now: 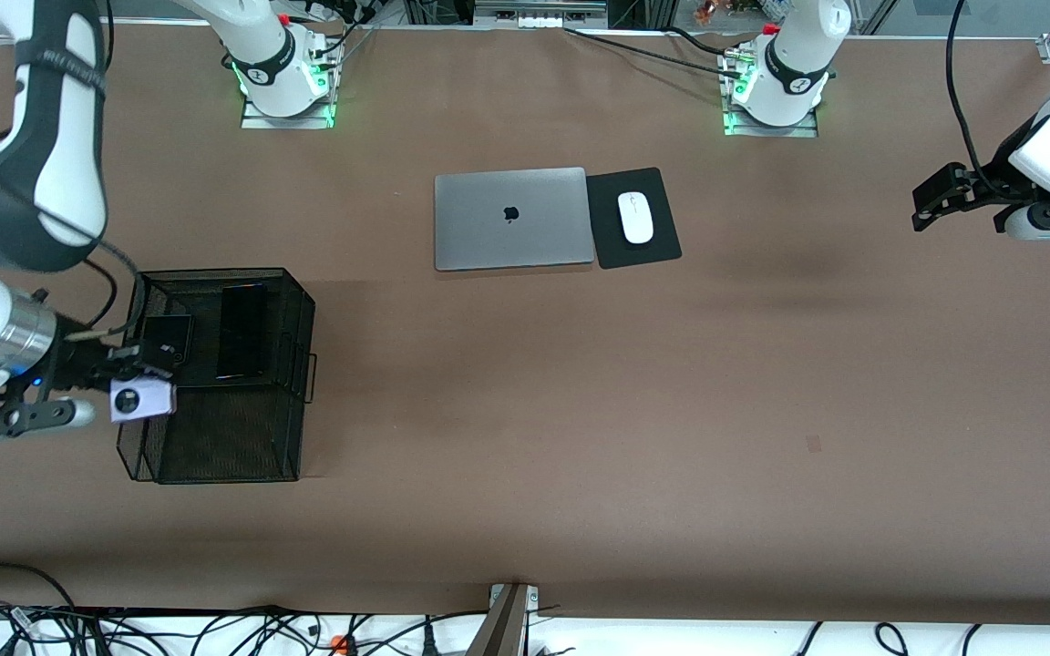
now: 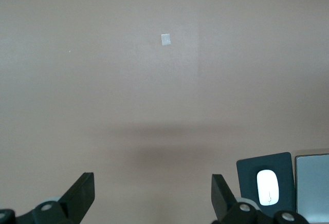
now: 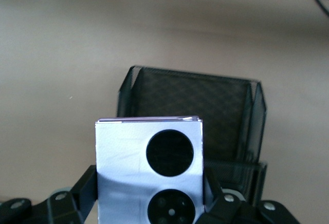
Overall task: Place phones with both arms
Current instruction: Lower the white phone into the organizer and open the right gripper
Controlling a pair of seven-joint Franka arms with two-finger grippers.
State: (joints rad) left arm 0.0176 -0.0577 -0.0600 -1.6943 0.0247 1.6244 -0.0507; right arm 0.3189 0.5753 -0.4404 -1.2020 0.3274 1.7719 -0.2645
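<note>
My right gripper point(image 1: 130, 390) is shut on the lavender-white flip phone point(image 1: 148, 401), holding it above the rim of a black mesh basket point(image 1: 242, 437) at the right arm's end of the table. In the right wrist view the phone point(image 3: 149, 162) shows two black circles, and a finger point(image 3: 86, 188) presses each side of it. A small square black flip phone point(image 1: 169, 335) and a long black slab phone point(image 1: 242, 330) lie in the basket's farther compartment. My left gripper point(image 1: 931, 196) hangs open over bare table at the left arm's end, its fingers point(image 2: 82, 193) wide apart around nothing.
A shut silver laptop point(image 1: 511, 219) lies mid-table near the robot bases. Beside it a white mouse point(image 1: 635, 217) sits on a black pad point(image 1: 662, 246). The basket point(image 3: 190, 98) has an open mesh compartment nearer the front camera. A small pale mark point(image 2: 165, 39) is on the table.
</note>
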